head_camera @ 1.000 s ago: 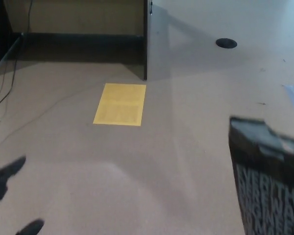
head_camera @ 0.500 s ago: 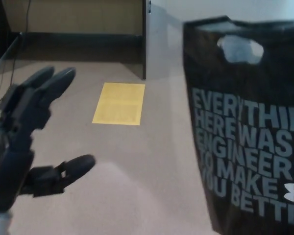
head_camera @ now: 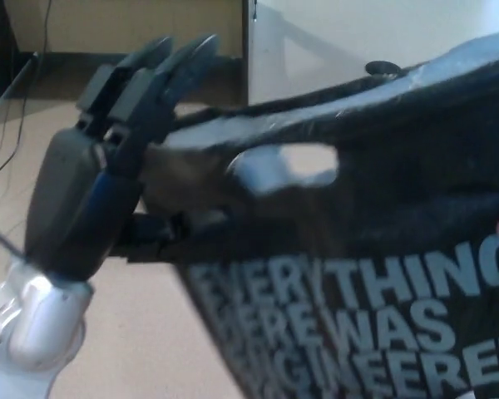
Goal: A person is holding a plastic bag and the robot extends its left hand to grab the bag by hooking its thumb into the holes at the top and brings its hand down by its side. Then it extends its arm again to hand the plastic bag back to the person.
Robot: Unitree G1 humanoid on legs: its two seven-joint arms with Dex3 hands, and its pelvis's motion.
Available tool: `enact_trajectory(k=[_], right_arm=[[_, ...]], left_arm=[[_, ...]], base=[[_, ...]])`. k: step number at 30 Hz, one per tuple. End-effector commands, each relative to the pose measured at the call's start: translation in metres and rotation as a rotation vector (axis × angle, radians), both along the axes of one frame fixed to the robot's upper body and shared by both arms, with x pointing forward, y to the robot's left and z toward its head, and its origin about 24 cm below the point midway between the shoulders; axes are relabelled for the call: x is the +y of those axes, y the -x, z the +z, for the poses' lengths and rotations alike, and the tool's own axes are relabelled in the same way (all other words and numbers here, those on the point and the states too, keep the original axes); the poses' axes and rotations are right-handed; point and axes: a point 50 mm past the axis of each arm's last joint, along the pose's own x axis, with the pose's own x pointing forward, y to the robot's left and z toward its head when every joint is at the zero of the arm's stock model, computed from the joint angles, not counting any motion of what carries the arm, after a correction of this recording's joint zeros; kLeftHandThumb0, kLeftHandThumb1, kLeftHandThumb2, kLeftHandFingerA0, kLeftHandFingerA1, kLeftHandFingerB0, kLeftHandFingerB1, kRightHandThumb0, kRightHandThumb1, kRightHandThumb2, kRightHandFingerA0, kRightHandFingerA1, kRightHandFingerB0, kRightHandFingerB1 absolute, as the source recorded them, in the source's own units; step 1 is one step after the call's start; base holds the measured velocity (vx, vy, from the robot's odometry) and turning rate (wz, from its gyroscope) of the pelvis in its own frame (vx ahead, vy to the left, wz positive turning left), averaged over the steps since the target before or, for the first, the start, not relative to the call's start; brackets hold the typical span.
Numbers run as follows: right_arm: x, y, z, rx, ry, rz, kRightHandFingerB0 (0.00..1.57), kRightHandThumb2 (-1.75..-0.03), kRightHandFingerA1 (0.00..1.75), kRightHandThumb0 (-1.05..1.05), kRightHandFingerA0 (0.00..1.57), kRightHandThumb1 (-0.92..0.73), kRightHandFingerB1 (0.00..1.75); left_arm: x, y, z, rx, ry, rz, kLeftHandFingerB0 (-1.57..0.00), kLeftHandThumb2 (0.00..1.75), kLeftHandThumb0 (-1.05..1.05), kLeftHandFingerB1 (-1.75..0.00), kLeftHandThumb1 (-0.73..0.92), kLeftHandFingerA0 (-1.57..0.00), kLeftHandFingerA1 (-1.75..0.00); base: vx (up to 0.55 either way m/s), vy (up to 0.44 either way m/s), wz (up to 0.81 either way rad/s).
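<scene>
The black plastic bag [head_camera: 358, 274], which half a second ago was hanging upright at the right of the head view and well apart from the robot, is now swung across most of the picture, its top edge stretched leftward and its white lettering filling the near right. The left hand [head_camera: 108, 166], then open and low at the near left, is now raised and pressed against the bag's left end. The reach is thus judged complete and the hooking just begun. The handle hole [head_camera: 287, 166] is seen just right of the hand, not yet entered so far as can be told. The two fingers [head_camera: 170, 62] are held straight and together, pointing far and right above the bag's top edge; the thumb is seen below them, in front of the bag's left edge, and a hold cannot be confirmed. At the far right edge a small pink patch, perhaps a person's fingertip, is glimpsed.
</scene>
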Motion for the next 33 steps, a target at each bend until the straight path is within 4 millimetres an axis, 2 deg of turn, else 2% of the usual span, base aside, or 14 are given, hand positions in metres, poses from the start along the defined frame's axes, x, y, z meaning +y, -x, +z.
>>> enact_trajectory(k=[1, 6, 8, 10, 11, 12, 13, 14, 22, 23, 31, 32, 33], right_arm=[[-0.008, 0.003, 0.002, -0.008, 0.019, -0.016, 0.69, -0.60, 0.53, -0.31, 0.84, -0.66, 0.46], [-0.009, 0.005, 0.001, 0.001, 0.015, -0.023, 0.69, -0.60, 0.51, -0.32, 0.83, -0.67, 0.45], [-0.009, 0.007, 0.000, 0.010, 0.021, -0.021, 0.69, -0.60, 0.51, -0.31, 0.83, -0.66, 0.45], [-0.008, 0.007, 0.000, 0.009, 0.019, -0.019, 0.68, -0.60, 0.51, -0.31, 0.83, -0.66, 0.45], [-0.008, 0.007, 0.000, 0.009, 0.019, -0.020, 0.67, -0.60, 0.51, -0.31, 0.83, -0.66, 0.45], [-0.008, 0.007, 0.000, 0.009, 0.019, -0.021, 0.67, -0.60, 0.51, -0.31, 0.83, -0.66, 0.45], [-0.008, 0.008, -0.001, 0.015, 0.016, -0.026, 0.67, -0.60, 0.50, -0.31, 0.82, -0.67, 0.44], [-0.008, 0.008, -0.001, 0.019, 0.017, -0.029, 0.67, -0.60, 0.50, -0.31, 0.82, -0.67, 0.44], [-0.008, 0.008, -0.001, 0.012, 0.019, -0.031, 0.68, -0.60, 0.52, -0.31, 0.83, -0.66, 0.45], [-0.008, 0.008, -0.001, 0.012, 0.022, -0.028, 0.68, -0.60, 0.51, -0.31, 0.83, -0.66, 0.45], [-0.006, 0.008, -0.002, 0.011, 0.000, -0.036, 0.68, -0.60, 0.50, -0.31, 0.82, -0.67, 0.45], [-0.006, 0.006, -0.001, 0.007, 0.005, -0.039, 0.68, -0.60, 0.51, -0.31, 0.83, -0.66, 0.44], [-0.006, 0.006, -0.001, 0.005, 0.007, -0.040, 0.68, -0.60, 0.51, -0.31, 0.83, -0.66, 0.44]], left_arm=[[-0.008, -0.011, 0.006, 0.046, -0.043, 0.051, -0.10, 0.68, -0.63, -0.22, 0.38, -0.10, -0.23], [-0.016, -0.013, 0.013, 0.025, -0.030, 0.043, -0.09, 0.68, -0.62, -0.23, 0.37, -0.10, -0.29], [-0.017, -0.012, 0.011, 0.025, -0.035, 0.047, -0.07, 0.72, -0.58, -0.26, 0.37, -0.04, -0.33], [-0.019, -0.011, 0.007, 0.035, -0.045, 0.046, -0.08, 0.72, -0.59, -0.24, 0.38, -0.05, -0.33], [-0.019, -0.012, 0.005, 0.041, -0.047, 0.045, -0.08, 0.57, -0.53, -0.22, 0.47, -0.08, -0.26], [-0.020, -0.012, 0.004, 0.046, -0.048, 0.043, -0.08, 0.57, -0.53, -0.22, 0.47, -0.08, -0.26], [-0.022, -0.013, 0.001, 0.062, -0.053, 0.046, -0.12, 0.68, -0.63, -0.19, 0.39, -0.10, -0.27], [-0.023, -0.013, -0.002, 0.066, -0.055, 0.049, -0.09, 0.71, -0.56, -0.25, 0.36, -0.04, -0.33], [-0.030, -0.020, -0.005, 0.056, -0.068, 0.053, -0.06, 0.67, -0.59, -0.26, 0.39, -0.10, -0.39], [-0.031, -0.020, -0.005, 0.050, -0.072, 0.056, 0.00, 0.85, -0.30, -0.49, 0.28, 0.00, -0.49], [-0.047, -0.027, -0.003, 0.051, -0.086, 0.064, 0.00, 0.86, -0.30, -0.48, 0.30, 0.00, -0.48], [-0.050, -0.029, -0.002, 0.041, -0.086, 0.071, -0.12, 0.66, -0.56, -0.34, 0.41, -0.17, -0.39], [-0.051, -0.030, -0.002, 0.037, -0.086, 0.073, -0.12, 0.66, -0.56, -0.34, 0.41, -0.17, -0.39]], base=[[0.00, 0.000, 0.00], [0.00, 0.000, 0.00], [0.00, 0.000, 0.00], [0.00, 0.000, 0.00], [0.00, 0.000, 0.00], [0.00, 0.000, 0.00], [0.00, 0.000, 0.00], [0.00, 0.000, 0.00], [0.00, 0.000, 0.00], [0.00, 0.000, 0.00], [0.00, 0.000, 0.00], [0.00, 0.000, 0.00], [0.00, 0.000, 0.00]])
